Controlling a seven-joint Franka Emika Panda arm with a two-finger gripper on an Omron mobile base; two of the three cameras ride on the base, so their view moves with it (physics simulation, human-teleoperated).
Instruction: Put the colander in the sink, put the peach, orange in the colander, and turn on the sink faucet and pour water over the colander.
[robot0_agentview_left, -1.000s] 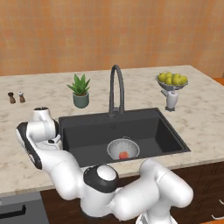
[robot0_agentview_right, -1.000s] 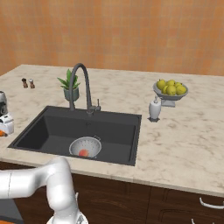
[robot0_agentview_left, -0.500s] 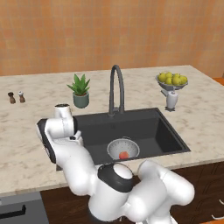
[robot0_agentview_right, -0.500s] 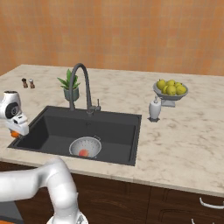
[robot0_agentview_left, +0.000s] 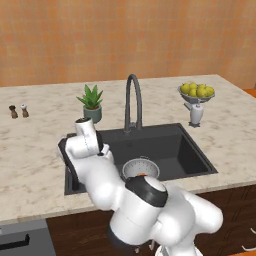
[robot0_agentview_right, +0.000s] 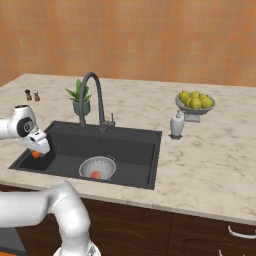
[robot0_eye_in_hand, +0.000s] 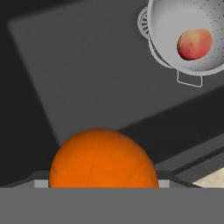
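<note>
While the gripper (robot0_agentview_right: 36, 151) is hanging over the left end of the sink (robot0_agentview_right: 132, 140), it is pinching the orange (robot0_eye_in_hand: 103, 158) between its jaws, which are standing wide around the fruit. In the hand view the orange is sitting right at the bottom, with the dark sink floor lying beyond it. From the right base view a bit of the orange (robot0_agentview_right: 36, 154) is peeking out beneath the white hand, just above the sink's left rim.

The colander (robot0_agentview_right: 97, 167) is sitting in the sink, over the drain, near the front wall. The peach (robot0_agentview_right: 95, 174) is lying inside it; in the hand view the peach (robot0_eye_in_hand: 194, 44) is resting against the colander's (robot0_eye_in_hand: 175, 26) perforated wall, well apart from the orange.

The faucet (robot0_agentview_left: 132, 102) is standing behind the sink at the middle of its back rim, its spout arching over the basin.

A plant (robot0_agentview_left: 91, 102) is standing on the counter just left of the faucet.
</note>
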